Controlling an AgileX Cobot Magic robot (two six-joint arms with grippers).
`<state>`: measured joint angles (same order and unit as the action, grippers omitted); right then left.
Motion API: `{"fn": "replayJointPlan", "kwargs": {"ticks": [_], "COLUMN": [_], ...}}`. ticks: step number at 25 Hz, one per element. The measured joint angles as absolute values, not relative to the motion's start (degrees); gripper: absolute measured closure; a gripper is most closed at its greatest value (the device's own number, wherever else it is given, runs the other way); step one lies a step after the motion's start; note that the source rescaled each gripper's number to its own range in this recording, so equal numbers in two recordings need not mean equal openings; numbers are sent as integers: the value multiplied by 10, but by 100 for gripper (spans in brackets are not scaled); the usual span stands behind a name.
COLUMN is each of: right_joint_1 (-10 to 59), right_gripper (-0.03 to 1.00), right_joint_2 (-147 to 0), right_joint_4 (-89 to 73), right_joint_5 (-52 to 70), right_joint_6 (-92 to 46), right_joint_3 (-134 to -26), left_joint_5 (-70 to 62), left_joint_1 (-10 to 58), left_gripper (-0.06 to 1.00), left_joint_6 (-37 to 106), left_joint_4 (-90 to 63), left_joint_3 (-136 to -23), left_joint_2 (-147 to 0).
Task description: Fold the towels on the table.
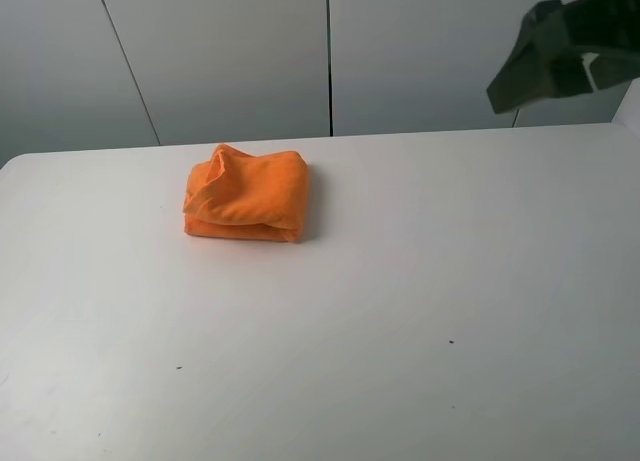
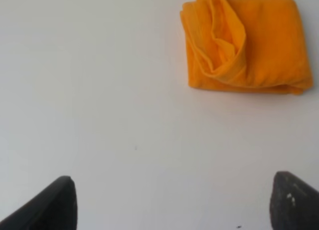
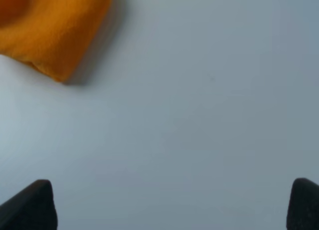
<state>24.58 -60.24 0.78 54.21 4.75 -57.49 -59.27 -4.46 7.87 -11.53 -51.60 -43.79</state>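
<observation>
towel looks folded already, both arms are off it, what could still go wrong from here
1. The orange towel is a loose bundle: one side shows bunched, uneven layers in the left wrist view, so it may slump or spring open now that nothing holds it.
2. Both sets of fingers stand wide open above the bare table; a low sweep of the left gripper or the right gripper past the towel might snag a raised fold and drag it.
</observation>
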Motion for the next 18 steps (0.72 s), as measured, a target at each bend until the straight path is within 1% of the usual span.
{"fn": "replayJointPlan", "kwargs": {"ticks": [3, 9, 13, 18], "right_joint_1": [246, 246, 246, 246], "right_gripper": [-3, -3, -3, -3], "right_joint_2": [-468, -229, -124, -41], "right_joint_4": [22, 27, 29, 9], "right_joint_5": [569, 640, 645, 645], "right_joint_6": [51, 45, 31, 0], "right_joint_3": [-513, -440, -395, -330], "left_joint_5": [-612, -630, -642, -650], "left_joint_1": [-45, -45, -45, -45], "left_gripper": [-5, -5, -5, -5], "left_joint_6": [79, 77, 79, 89], "left_joint_4": [-118, -118, -117, -117], "left_joint_3": [-480, -433, -387, -332], "left_joint_2": [-335, -171, -86, -8]}}
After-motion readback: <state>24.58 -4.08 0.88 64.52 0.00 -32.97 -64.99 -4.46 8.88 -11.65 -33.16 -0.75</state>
